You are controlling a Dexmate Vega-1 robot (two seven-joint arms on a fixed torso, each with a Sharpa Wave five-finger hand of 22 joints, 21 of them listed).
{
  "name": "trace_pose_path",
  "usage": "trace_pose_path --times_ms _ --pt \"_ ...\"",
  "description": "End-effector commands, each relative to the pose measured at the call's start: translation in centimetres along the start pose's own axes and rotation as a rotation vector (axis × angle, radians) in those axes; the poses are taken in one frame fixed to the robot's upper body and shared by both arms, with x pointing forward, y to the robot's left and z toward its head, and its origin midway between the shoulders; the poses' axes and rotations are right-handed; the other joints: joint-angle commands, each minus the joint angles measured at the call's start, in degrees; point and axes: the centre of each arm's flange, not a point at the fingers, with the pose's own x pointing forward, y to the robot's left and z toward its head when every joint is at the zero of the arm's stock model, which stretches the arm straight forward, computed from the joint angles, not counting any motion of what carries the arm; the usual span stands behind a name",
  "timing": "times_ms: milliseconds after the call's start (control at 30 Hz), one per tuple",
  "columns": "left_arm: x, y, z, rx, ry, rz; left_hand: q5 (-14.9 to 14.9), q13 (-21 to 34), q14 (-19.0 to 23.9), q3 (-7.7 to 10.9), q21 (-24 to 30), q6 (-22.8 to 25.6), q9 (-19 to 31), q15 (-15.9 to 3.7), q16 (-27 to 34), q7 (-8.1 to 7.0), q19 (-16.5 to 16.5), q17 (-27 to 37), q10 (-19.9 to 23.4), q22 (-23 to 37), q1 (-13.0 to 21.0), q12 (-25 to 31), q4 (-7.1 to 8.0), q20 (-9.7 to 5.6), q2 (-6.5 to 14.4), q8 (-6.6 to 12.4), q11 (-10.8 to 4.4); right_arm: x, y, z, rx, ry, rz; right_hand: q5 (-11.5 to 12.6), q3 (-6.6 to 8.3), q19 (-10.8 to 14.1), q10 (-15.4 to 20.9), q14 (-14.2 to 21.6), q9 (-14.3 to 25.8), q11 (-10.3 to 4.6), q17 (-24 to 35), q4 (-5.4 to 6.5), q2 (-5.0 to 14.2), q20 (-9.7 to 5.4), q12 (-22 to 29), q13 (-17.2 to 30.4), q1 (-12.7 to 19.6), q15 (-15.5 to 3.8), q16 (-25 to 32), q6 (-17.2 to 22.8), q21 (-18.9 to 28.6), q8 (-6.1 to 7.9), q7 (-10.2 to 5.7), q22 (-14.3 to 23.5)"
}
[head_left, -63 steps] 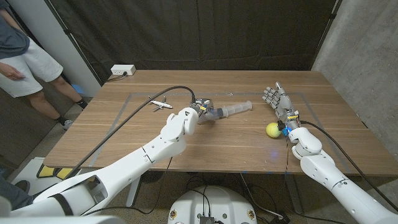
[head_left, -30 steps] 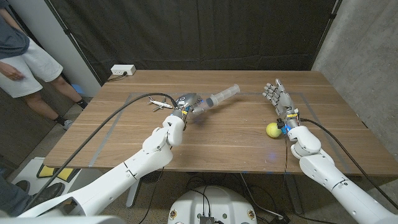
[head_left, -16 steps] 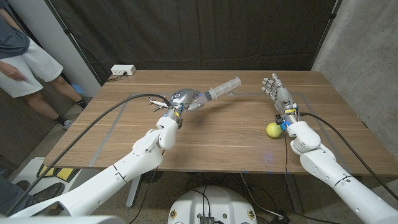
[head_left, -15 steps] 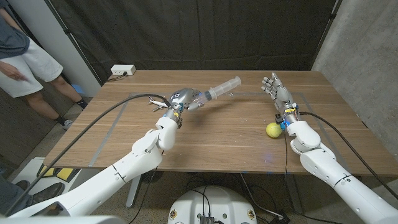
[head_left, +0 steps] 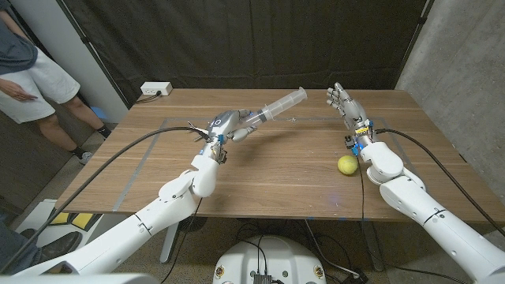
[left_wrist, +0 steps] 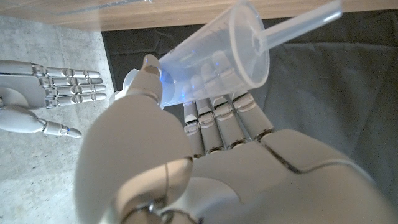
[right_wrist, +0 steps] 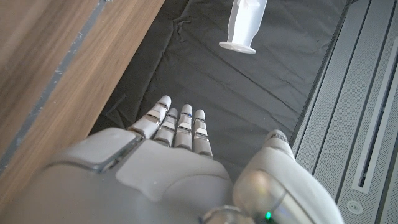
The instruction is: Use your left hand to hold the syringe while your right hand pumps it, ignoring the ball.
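My left hand (head_left: 228, 124) grips the barrel of a clear plastic syringe (head_left: 275, 107) and holds it above the table, tilted up, with its plunger end pointing at my right hand. The left wrist view shows the barrel (left_wrist: 211, 56) lying in the fingers of that hand (left_wrist: 211, 155), and my right hand (left_wrist: 46, 93) beyond it. My right hand (head_left: 345, 103) is raised a short way from the plunger end, holding nothing, fingers straight. From the right wrist, the plunger's flat end (right_wrist: 239, 28) hangs ahead of that hand (right_wrist: 180, 162). The yellow ball (head_left: 346, 164) lies on the table below the right wrist.
A white power strip (head_left: 155, 90) sits at the table's far left corner. A person (head_left: 28, 75) stands off the table's left side. A black cable (head_left: 134, 150) runs along my left arm. Black curtain hangs behind the wooden table (head_left: 276, 177).
My left hand has lifted the syringe off the table and carried it up and back, tilting it. My right hand has risen and moved back toward the plunger end. The ball stays put.
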Motion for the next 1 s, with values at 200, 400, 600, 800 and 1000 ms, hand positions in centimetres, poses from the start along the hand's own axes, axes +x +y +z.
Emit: trace_pose_path --times_ms 200,400,600,800,1000 --pt "-0.2 0.0 -0.5 -0.041 -0.099 0.016 0.19 0.17 2.34 7.61 -0.11 5.97 0.16 -5.28 -0.09 -2.46 -0.14 0.14 3.11 0.3 1.14 -0.09 7.05 -0.49 2.0 -0.02 -3.29 2.3 1.1 3.7 -0.115 -0.054 0.068 0.29 -0.84 -4.29 -3.98 -4.26 0.08 0.51 0.12 0.52 -0.2 -0.25 -0.48 0.11 -1.72 0.41 -0.06 -3.38 -0.45 -0.26 0.19 0.03" --pt "0.1 0.0 -0.5 -0.057 -0.103 0.016 0.17 0.19 2.36 7.77 -0.14 6.13 0.14 -5.25 -0.16 -2.62 -0.13 0.14 3.4 0.31 1.05 -0.13 7.14 -0.5 1.87 -0.15 -3.56 2.9 1.7 4.5 -0.143 -0.066 0.103 0.36 -1.28 -6.36 -5.94 -6.21 0.05 0.69 0.17 0.87 -0.25 -0.24 -0.57 0.1 -2.58 0.57 0.0 -4.68 -0.53 -0.25 -0.35 0.01" --pt "0.6 -0.2 0.2 -0.059 -0.128 0.019 0.16 0.21 2.51 7.95 -0.16 6.32 0.12 -5.32 -0.16 -2.68 -0.1 0.15 3.57 0.32 0.97 -0.21 7.23 -0.53 1.78 -0.27 -3.66 3.7 2.1 4.3 -0.154 -0.069 0.128 0.49 -1.78 -7.57 -8.51 -7.97 0.02 0.56 0.16 1.19 -0.39 -0.89 -0.73 0.08 -3.45 0.65 0.11 -6.43 -0.28 -0.36 -0.74 -0.02" --pt "0.9 -0.6 0.5 -0.071 -0.136 0.026 0.15 0.22 2.59 8.1 -0.17 6.43 0.11 -5.44 -0.2 -2.87 -0.03 0.15 3.69 0.33 0.88 -0.3 7.32 -0.55 1.69 -0.4 -3.64 3.9 2.3 4.0 -0.136 -0.076 0.137 0.62 -1.9 -6.09 -8.08 -7.14 0.0 0.19 0.04 1.14 -0.36 -1.19 -0.11 0.05 -3.52 0.41 0.64 -6.91 0.5 -0.15 -0.42 -0.07" --pt "1.1 -0.8 0.7 -0.074 -0.14 0.025 0.15 0.23 2.54 8.21 -0.18 6.5 0.11 -5.4 -0.26 -2.9 -0.01 0.15 3.74 0.33 0.83 -0.37 7.37 -0.51 1.65 -0.49 -3.66 4.4 2.3 4.1 -0.131 -0.083 0.145 0.65 -1.91 -6.08 -7.95 -7.02 0.0 0.15 0.01 1.12 -0.33 -1.14 0.03 0.05 -3.51 0.47 0.71 -6.96 0.52 -0.06 -0.24 -0.09"
